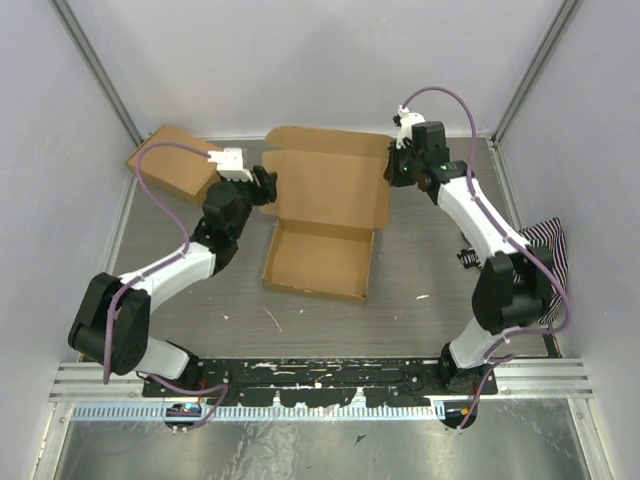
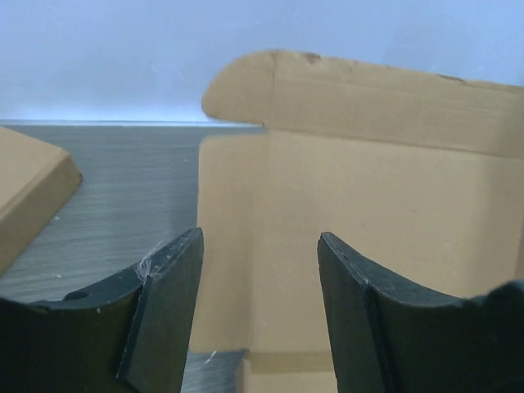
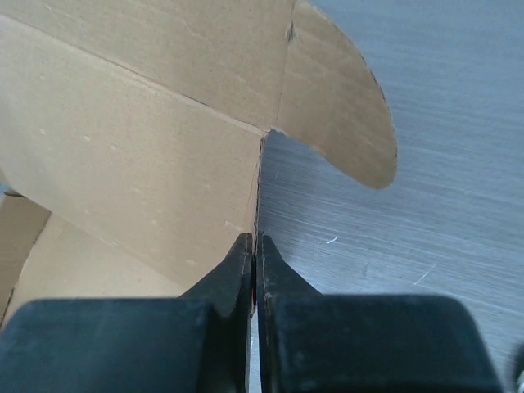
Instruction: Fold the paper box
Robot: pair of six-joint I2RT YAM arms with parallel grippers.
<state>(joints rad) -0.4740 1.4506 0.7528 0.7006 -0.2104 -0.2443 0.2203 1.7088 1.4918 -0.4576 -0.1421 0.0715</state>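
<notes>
The paper box (image 1: 322, 225) lies at the middle of the grey, wood-grained table (image 1: 420, 275) — plain brown corrugated cardboard, matte, with sharp creases. Its shallow rectangular tray (image 1: 318, 262) is formed with low walls raised on all sides. The lid (image 1: 330, 185) is hinged open at the tray's 12 o'clock side and spreads toward the back wall, its far strip creased up.

The left gripper (image 2: 259, 246) sits at the lid's 9 o'clock edge. Its two dark, wedge-shaped fingers (image 2: 168, 311) stand wide apart and hold nothing. Through the gap the left wrist view shows the lid's smooth inner face and a creased flap with a rounded corner above it.

The right gripper (image 3: 255, 246) is at the lid's 3 o'clock edge. Its fingers are pressed flat together, and the thin edge of a cardboard panel runs down into the seam between them — pinched there, as far as the right wrist view shows. Just beyond the fingertips a rounded tab (image 3: 344, 123) curves out over the brushed tabletop.

A compact closed cardboard box (image 1: 175, 160) rests at about 10 o'clock from the paper box, apart from it. A black-and-white striped cloth (image 1: 548, 240) lies at the table's 3 o'clock edge.
</notes>
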